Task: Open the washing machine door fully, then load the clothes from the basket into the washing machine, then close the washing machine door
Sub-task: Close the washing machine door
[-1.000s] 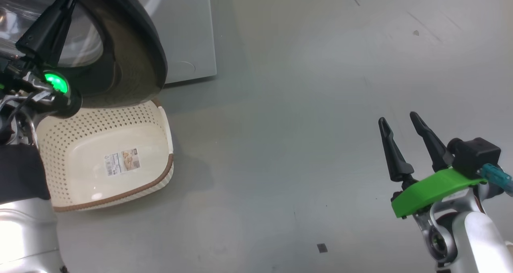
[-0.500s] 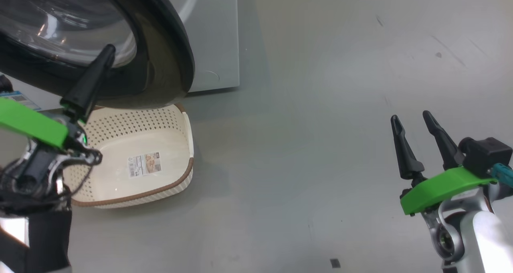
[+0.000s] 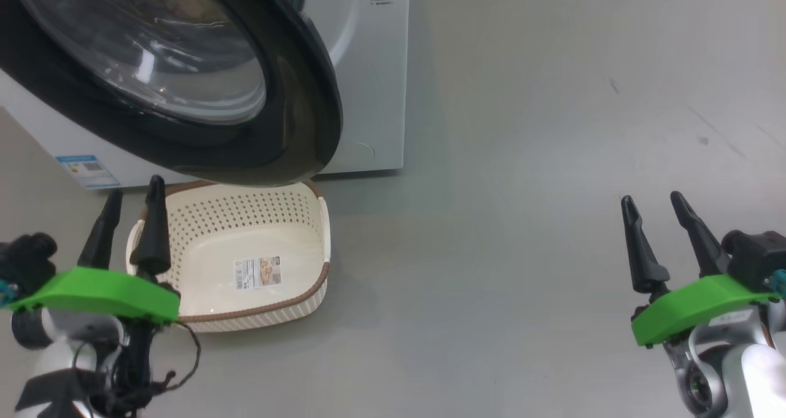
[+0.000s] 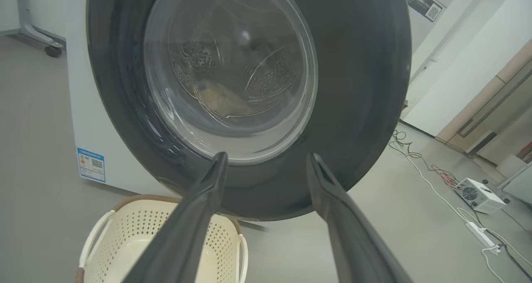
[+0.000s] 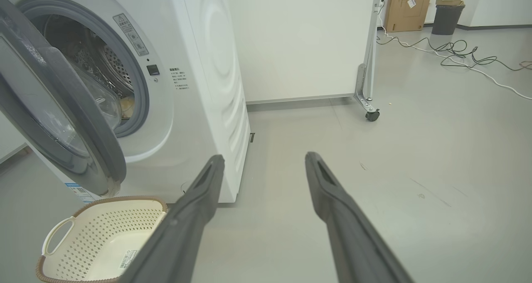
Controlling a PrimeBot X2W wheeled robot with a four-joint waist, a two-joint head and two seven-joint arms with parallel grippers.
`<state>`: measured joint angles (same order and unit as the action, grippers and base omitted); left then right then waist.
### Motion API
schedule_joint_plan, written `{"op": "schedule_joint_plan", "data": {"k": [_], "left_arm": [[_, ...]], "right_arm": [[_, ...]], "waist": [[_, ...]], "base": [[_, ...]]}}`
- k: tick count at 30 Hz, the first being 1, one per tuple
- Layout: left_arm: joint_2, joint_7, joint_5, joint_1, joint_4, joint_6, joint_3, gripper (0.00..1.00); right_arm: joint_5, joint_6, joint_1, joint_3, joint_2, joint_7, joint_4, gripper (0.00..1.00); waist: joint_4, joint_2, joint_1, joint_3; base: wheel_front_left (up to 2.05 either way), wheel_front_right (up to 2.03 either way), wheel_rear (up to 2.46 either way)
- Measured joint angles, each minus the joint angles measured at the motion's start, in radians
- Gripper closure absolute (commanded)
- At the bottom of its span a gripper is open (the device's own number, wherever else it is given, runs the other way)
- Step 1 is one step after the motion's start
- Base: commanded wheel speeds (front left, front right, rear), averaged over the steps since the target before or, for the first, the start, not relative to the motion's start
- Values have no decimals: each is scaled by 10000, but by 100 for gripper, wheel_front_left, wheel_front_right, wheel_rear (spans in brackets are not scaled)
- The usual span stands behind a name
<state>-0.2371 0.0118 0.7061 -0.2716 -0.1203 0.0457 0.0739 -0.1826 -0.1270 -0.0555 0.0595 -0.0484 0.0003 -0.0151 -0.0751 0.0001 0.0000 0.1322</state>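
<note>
bright even light, glare on door glass (image 3: 166, 43).

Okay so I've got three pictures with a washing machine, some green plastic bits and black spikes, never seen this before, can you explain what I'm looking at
It is a two-armed robot doing laundry. The black spikes are the fingers of its two grippers, each on a green mount. One picture looks down from the robot's head: left gripper at lower left, right gripper at lower right. The other two come from cameras on each wrist, looking along that gripper's fingers. Both grippers are open and hold nothing. On the floor stands the washing machine, its door swung partly open, and in front of it the basket, empty but for a label sticker. Something yellowish, probably the clothes, lies in the drum behind the door glass.
</note>
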Motion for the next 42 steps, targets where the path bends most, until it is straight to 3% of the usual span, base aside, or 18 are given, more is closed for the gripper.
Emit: {"op": "schedule_joint_plan", "data": {"k": [6, 19, 42], "left_arm": [[-73, 947, -1532, 1050, -127, -884, 324, 0], [-96, 1461, -2512, 2440, 259, -1799, 650, 0], [-90, 1453, -2529, 2581, 207, -1960, 920, 0]], "right_arm": [[98, 0, 277, 38, 8, 180, -192, 0], [173, 0, 714, 94, 27, 458, -518, 0], [173, 0, 729, 167, 36, 543, -616, 0]], "waist": [[150, 0, 0, -402], [193, 0, 0, -638], [337, 0, 0, -574]], "base": [[0, 0, 0], [0, 0, 0], [0, 0, 0]]}}
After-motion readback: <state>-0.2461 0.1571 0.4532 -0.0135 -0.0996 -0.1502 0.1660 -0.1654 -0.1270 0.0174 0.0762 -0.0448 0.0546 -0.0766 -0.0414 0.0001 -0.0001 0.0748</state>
